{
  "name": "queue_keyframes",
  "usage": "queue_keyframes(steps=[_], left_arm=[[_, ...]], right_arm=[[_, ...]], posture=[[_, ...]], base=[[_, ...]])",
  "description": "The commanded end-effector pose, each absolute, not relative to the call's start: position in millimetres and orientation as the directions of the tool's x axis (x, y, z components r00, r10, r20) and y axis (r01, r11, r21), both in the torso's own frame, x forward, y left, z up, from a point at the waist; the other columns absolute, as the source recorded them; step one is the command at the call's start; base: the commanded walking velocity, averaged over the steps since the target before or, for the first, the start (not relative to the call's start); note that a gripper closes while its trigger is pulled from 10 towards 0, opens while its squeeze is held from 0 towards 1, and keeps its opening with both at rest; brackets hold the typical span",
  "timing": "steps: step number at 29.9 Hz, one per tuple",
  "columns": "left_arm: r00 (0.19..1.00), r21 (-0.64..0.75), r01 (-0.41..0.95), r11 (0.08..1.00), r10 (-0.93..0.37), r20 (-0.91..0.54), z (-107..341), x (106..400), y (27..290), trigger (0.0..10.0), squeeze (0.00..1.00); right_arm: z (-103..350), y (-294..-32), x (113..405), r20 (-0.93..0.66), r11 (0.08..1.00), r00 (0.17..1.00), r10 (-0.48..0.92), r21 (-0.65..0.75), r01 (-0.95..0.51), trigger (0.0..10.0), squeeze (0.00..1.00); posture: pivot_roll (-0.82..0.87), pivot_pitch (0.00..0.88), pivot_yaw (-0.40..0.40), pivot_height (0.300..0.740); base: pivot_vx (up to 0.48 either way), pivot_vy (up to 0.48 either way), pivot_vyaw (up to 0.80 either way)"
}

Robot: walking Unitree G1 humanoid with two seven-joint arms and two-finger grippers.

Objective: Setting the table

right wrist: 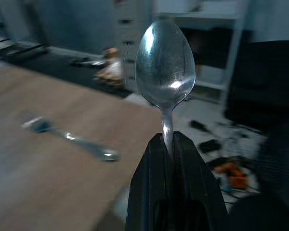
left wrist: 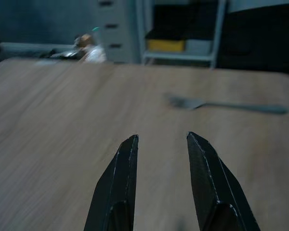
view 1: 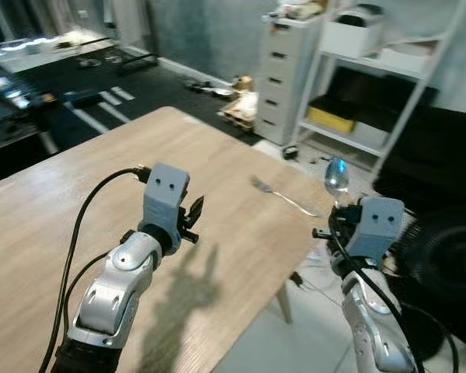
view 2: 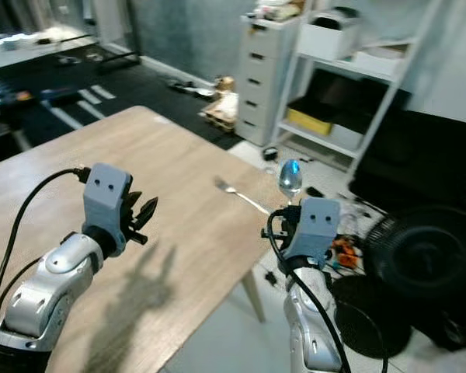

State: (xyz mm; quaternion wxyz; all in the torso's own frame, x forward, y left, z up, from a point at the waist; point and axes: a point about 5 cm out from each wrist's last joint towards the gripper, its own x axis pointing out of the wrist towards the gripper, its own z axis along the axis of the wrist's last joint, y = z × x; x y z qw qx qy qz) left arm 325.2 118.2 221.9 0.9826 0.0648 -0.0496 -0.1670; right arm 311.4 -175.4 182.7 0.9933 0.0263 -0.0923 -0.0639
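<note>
A silver fork [view 1: 283, 197] lies on the wooden table [view 1: 101, 171] near its right edge, also seen as the fork [left wrist: 221, 104] and the fork [right wrist: 72, 138]. My right gripper [view 1: 340, 217] hovers just off the table's right edge, shut on the handle of a silver spoon [view 1: 336, 178] whose bowl points upward; the spoon [right wrist: 165, 70] stands upright between the fingers [right wrist: 149, 178]. My left gripper [view 1: 194, 214] hangs above the middle of the table, open and holding nothing, with its fingers [left wrist: 120, 178] pointing toward the fork.
A white drawer cabinet [view 1: 286, 74] and a white shelf rack [view 1: 380, 85] with a yellow box stand beyond the table. A black round fan [view 1: 443, 256] and scattered items lie on the floor at right. A small toy [view 1: 242, 101] sits on the floor.
</note>
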Motion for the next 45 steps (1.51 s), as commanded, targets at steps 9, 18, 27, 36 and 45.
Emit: queue_keyframes(steps=[9, 18, 27, 36, 45], left_arm=[[0.938, 0.139, 0.331, 0.933, -0.342, 0.062, 214.4, 325.8, 116.7, 10.0, 0.00], [0.937, 0.114, 0.334, 0.935, -0.343, 0.066, 208.3, 324.2, 116.2, 10.0, 0.00], [0.936, 0.098, 0.338, 0.936, -0.345, 0.071, 207.7, 324.0, 115.8, 10.0, 0.00], [0.936, 0.091, 0.337, 0.937, -0.344, 0.075, 207.4, 324.4, 115.2, 10.0, 0.00], [0.935, 0.089, 0.339, 0.936, -0.346, 0.076, 207.4, 324.8, 114.9, 10.0, 0.00]], right_arm=[[181.8, -173.6, 311.2, 0.185, 0.992, 0.975, -0.120, 0.055, 0.111, 10.0, 0.00], [178.7, -170.2, 311.1, 0.179, 0.995, 0.979, -0.099, 0.031, 0.095, 10.0, 0.00], [179.5, -171.4, 311.6, 0.181, 0.995, 0.979, -0.096, 0.021, 0.094, 10.0, 0.00], [179.8, -172.0, 311.8, 0.182, 0.995, 0.979, -0.095, 0.018, 0.094, 10.0, 0.00], [179.6, -171.7, 312.3, 0.182, 0.995, 0.979, -0.095, 0.017, 0.093, 10.0, 0.00]], posture=[[0.06, 0.092, 0.095, 0.740], [0.05, 0.090, 0.086, 0.740], [0.05, 0.091, 0.084, 0.740], [0.05, 0.094, 0.082, 0.740], [0.05, 0.093, 0.082, 0.740]], base=[[0.000, 0.000, -0.79], [0.000, 0.000, -0.79], [0.000, 0.000, -0.79], [0.000, 0.000, -0.79], [0.000, 0.000, -0.79]])
